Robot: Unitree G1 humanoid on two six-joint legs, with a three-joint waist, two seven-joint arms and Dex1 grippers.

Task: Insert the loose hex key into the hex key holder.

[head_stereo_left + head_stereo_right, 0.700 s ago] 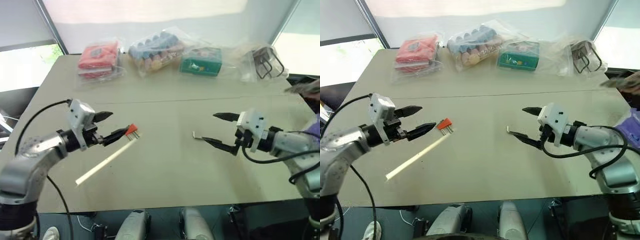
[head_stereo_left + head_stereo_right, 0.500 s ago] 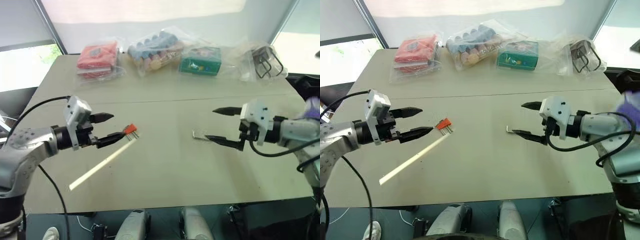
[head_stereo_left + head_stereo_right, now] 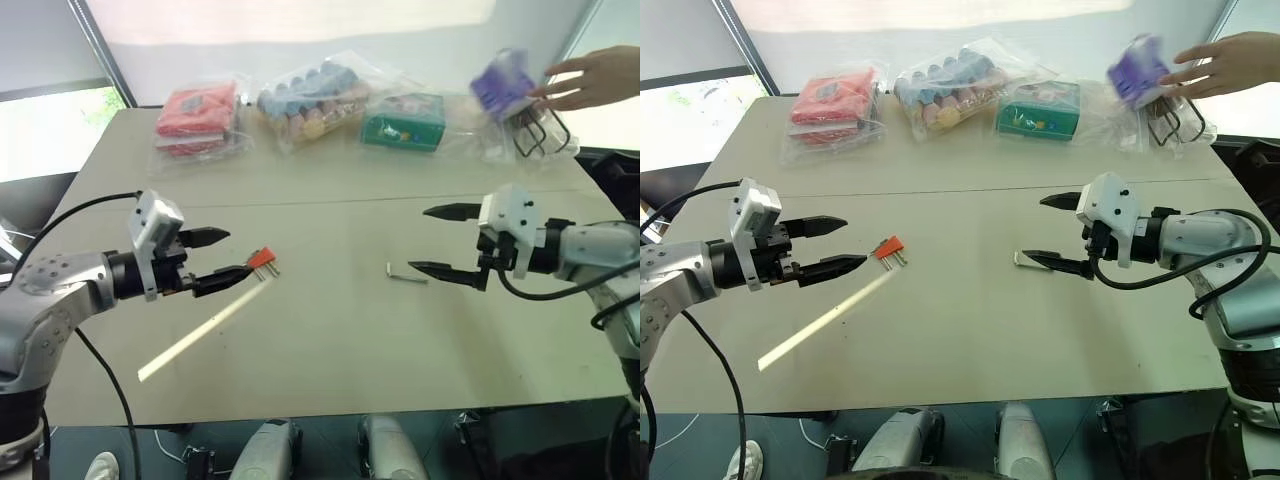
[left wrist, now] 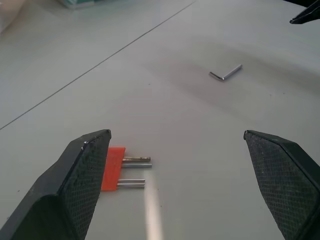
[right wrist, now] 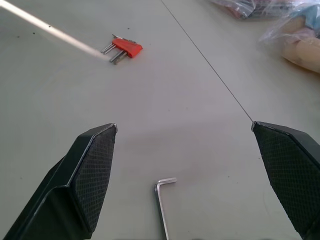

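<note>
Grey table (image 3: 330,340): loose hex key (image 3: 405,275) flat, lengthwise crosswise, between both wide-spread grippers.

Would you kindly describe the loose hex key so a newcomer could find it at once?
On the grey table, look just in front of the right gripper, whose jaws stand open. The loose hex key lies flat there: a small, bare, L-shaped silver rod, alone, unlike the keys sticking out of the red hex key holder.
</note>
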